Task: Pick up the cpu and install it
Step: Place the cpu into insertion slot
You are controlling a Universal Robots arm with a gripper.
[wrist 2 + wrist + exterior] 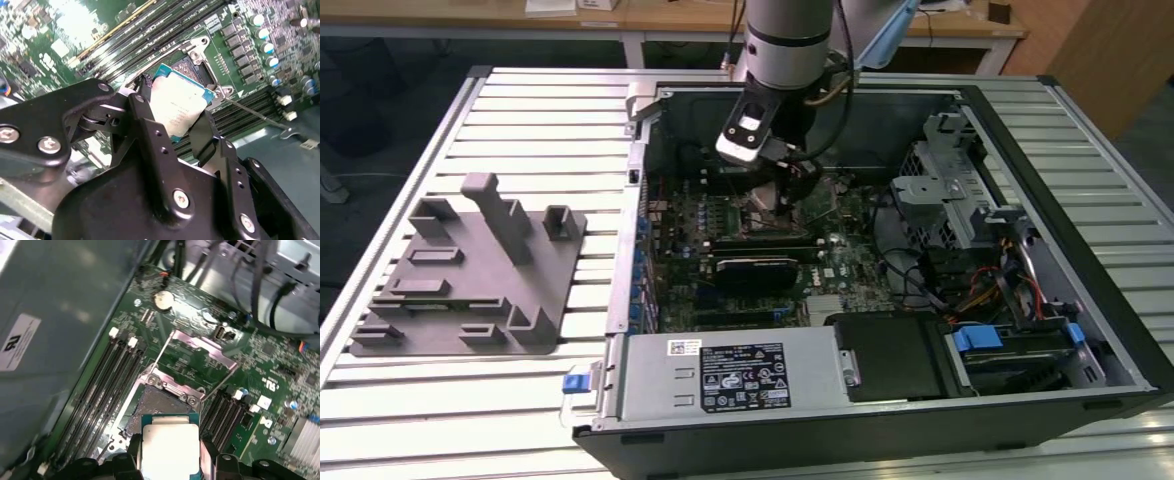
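Gripper (174, 116) fingers clenched on cpu (170, 449) edges. Cpu held over open socket (159, 402) of motherboard (252, 382); contact with socket not discernible.

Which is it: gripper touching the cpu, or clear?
Touching: in the second wrist view, the gripper clamps the cpu by two opposite edges.

Premises: robotics lab or workshop. A slatted metal workbench (520, 120) carries an opened computer case (881, 442) and grey fixture plate (454, 300); wooden desks (680, 20) stand behind.
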